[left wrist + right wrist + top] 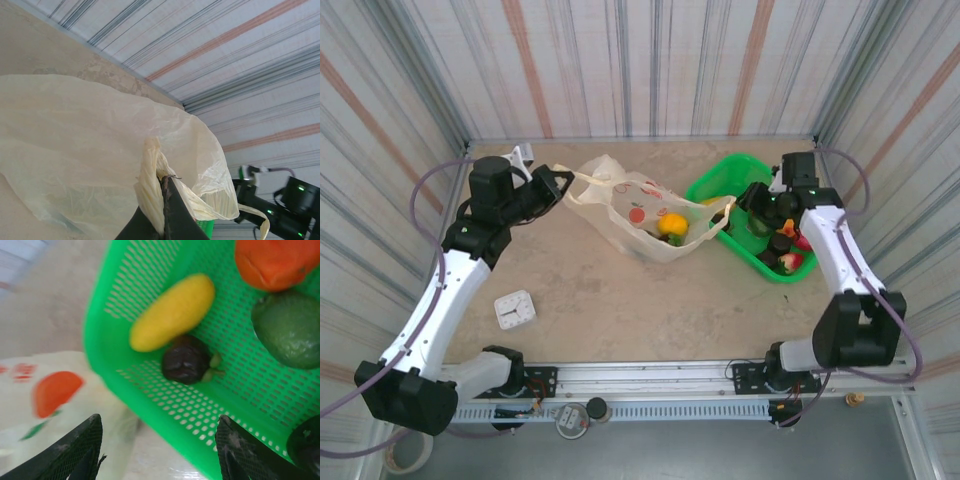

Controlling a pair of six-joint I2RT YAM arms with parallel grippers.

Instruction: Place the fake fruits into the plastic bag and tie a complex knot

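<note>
left tool (165, 186) clamped on plastic bag (75, 150), right tool (159, 432) apart, seemingly above fake fruits (172, 312) in green basket (150, 397)

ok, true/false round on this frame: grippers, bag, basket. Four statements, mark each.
1. The left gripper is shut on a handle strip of the thin cream-yellow plastic bag. True.
2. The right gripper grips a fruit. False: its fingers are spread with nothing between them, over the bright green perforated plastic basket.
3. The basket is empty. False: it holds a yellow oblong fruit, a dark purple fruit and others.
4. A yellow-orange round fruit lies inside the bag. True.
</note>
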